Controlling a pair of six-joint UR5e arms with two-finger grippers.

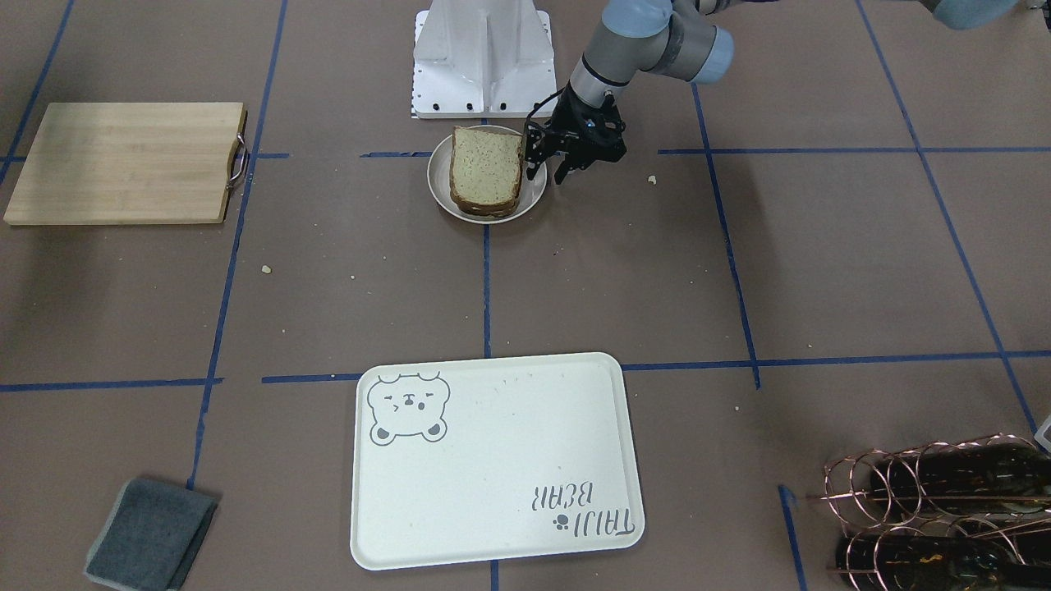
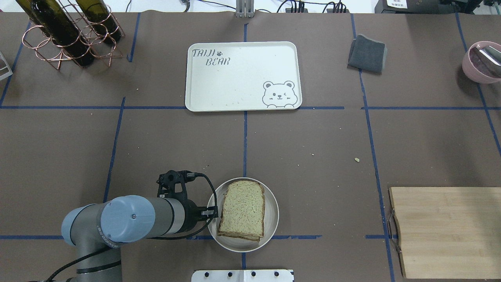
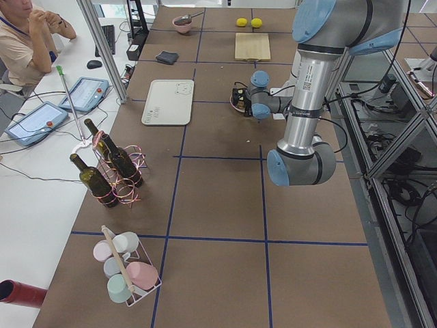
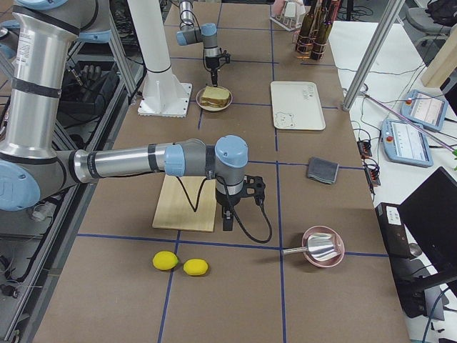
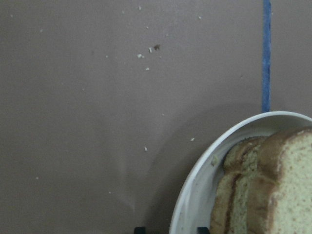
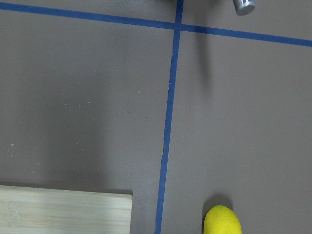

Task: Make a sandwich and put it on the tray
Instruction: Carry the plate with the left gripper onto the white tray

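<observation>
The sandwich [image 1: 486, 168] is two stacked tan bread slices on a small round pale plate [image 1: 439, 193]; it also shows in the overhead view [image 2: 242, 209]. No egg shows. My left gripper [image 1: 548, 168] is half open and closing at the plate's edge, beside the bread. In the left wrist view its fingertips [image 5: 140, 229] stand one on each side of the plate rim [image 5: 195, 195]. The cream tray [image 1: 493, 460] with the bear drawing holds nothing. My right gripper [image 4: 228, 214] hovers by the cutting board's corner, far from the sandwich; it is open.
A wooden cutting board [image 2: 446, 231] lies at the robot's right. A grey cloth [image 2: 368, 53] and pink bowl [image 2: 481, 62] lie at far right, a wine bottle rack [image 2: 66, 31] at far left. Two lemons [image 4: 166, 261] lie beyond the board.
</observation>
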